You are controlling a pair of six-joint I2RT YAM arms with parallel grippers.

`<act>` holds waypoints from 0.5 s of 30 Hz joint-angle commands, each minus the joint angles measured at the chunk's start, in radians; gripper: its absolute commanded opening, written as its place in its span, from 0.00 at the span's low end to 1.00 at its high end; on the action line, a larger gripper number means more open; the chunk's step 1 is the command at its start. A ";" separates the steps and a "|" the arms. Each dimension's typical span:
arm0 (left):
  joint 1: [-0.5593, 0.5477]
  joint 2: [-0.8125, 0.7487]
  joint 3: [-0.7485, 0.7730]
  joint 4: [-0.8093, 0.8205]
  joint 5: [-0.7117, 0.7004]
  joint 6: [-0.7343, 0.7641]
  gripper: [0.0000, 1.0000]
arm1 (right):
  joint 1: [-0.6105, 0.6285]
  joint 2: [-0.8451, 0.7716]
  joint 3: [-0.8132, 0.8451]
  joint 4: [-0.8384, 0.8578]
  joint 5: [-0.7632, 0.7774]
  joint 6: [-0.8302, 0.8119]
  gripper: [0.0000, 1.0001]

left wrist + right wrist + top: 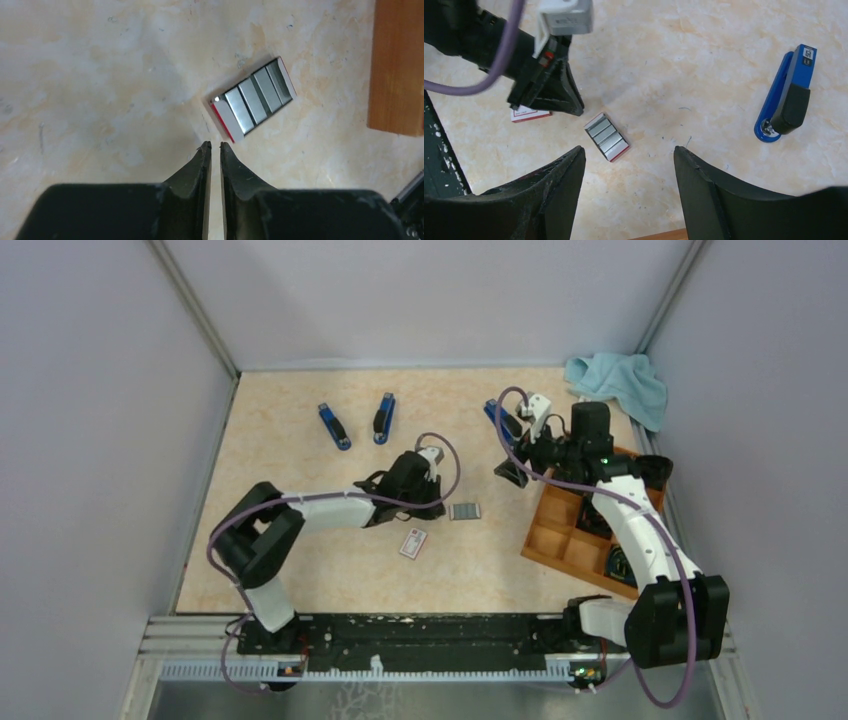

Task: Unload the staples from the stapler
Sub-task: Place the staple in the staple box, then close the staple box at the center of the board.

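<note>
My left end effector (215, 146) is low over the pale marbled surface (100, 75). Its two black fingers (200, 165) are drawn together until only a narrow slit shows between the tips, and nothing is gripped in it. Just beyond the tips, close but not touching, lie the staples (252, 98). They are grey metallic strips of joined staples packed side by side in a shallow white holder with a red edge (223, 118), which sits at a slant on the surface.

My right end effector (629, 152) hangs higher up with its fingers spread wide and nothing between them. Its wrist view looks down on the same staples and on the tip of my left end effector beside them.

A small flat white box with a red label (413, 543) lies on the surface on the near side of the staples, a little apart from them. Towards the back of the surface rest a blue stapler with a black top (334, 426) and a second blue stapler (384, 418), near one another and well apart from the staples. A third blue stapler (497, 416) is partly hidden behind my right arm. I cannot tell whether any stapler has strips inside.

To the right stands a brown wooden tray with compartments (560, 545), and a light blue cloth (620, 380) is bunched in the far right corner.
</note>
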 commanded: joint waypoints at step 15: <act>0.010 -0.680 -0.546 0.151 -0.124 0.005 0.82 | -0.005 -0.044 -0.104 0.022 -0.305 -0.256 0.66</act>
